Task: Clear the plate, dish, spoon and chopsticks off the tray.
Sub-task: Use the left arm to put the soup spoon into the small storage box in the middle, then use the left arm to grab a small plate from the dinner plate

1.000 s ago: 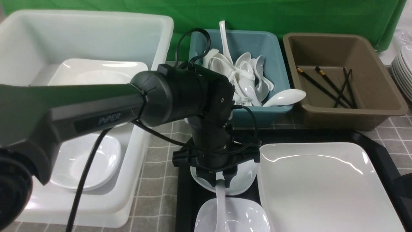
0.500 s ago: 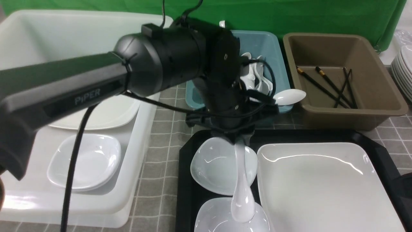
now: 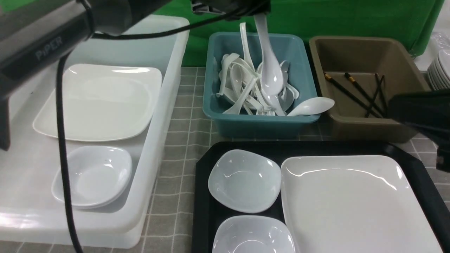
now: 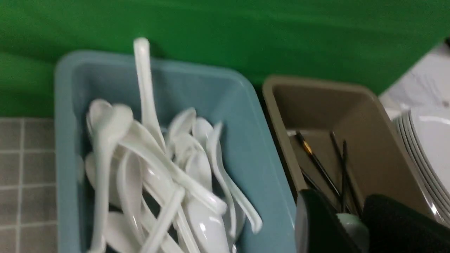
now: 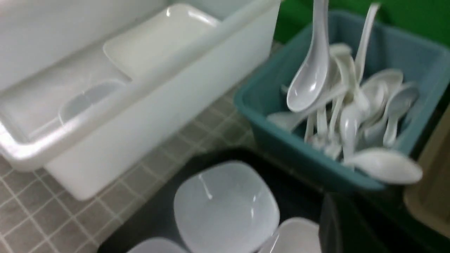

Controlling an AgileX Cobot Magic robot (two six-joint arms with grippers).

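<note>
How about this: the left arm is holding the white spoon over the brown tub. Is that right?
Not quite. The left gripper holds the spoon over the teal tub, not the brown tub. The front view shows it.

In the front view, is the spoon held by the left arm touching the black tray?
No: the spoon hangs bowl-down over the teal tub, well clear of the tray.

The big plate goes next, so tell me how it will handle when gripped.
Probably slippery: the plate is glossy, with bright glare streaks. Likely stiff yet awkward: broad and shallow, it may tilt in a one-edge grip. Its low rim sits close to the tray, so getting under it looks hard.
</note>
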